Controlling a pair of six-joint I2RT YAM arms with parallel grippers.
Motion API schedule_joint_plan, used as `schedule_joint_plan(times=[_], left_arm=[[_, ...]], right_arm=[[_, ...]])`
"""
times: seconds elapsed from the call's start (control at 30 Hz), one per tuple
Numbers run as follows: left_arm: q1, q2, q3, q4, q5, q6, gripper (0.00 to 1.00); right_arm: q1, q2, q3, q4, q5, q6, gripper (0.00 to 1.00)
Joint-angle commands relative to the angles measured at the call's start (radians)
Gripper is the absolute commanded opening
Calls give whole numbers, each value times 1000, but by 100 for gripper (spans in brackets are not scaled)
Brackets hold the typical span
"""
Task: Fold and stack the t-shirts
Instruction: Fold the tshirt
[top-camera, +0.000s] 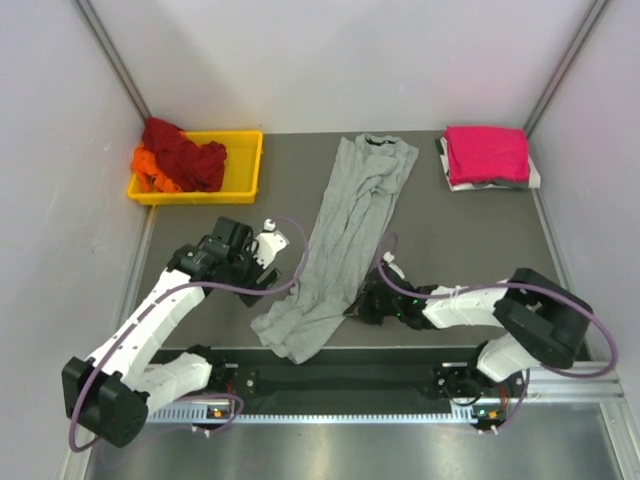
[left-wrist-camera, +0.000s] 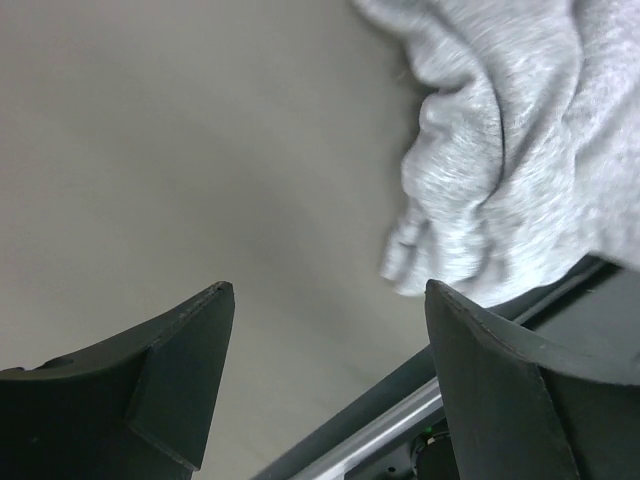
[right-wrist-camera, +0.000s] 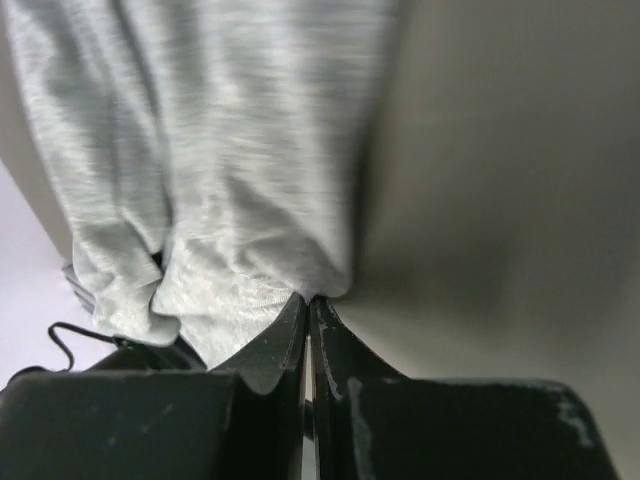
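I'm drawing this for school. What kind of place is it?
Probably a robot test booth, not a home. Plain white walls box in a grey table, two robot arms stand at its near edge, and crumpled t-shirts wait in a yellow tray.

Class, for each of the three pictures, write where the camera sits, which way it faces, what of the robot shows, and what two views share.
Top external: above and behind the arms, looking down on the table; both arms show, bases at the bottom.
Left wrist: on the left arm, facing past the open left gripper at the table and the grey t-shirt's bunched end.
Right wrist: on the right arm, facing along the cloth; the right gripper is shut on its edge.
Shared: both wrist views show the grey t-shirt.
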Motion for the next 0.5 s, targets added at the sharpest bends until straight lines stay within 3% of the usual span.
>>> schedule_joint_plan(times=[0.0,0.23,0.33,0.4,0.47], left_arm=[[2,6,69,-9,138,52,81],[-4,105,152,6,337,97,76],[-27,165,194,33,392,87,65],[-50,197,231,33,425,90,63],[-96,230,262,34,440,95,60]], right_arm=[[-57,-117,-45,-40,-54,-35,0],[-231,-396,-108,-350,-157,-240,0],[-371,-505,-116,-487,-206,-340,0],[-432,-531,-119,-554,-258,-395,0],[-473,-525,-99,-597,-274,-474,9]])
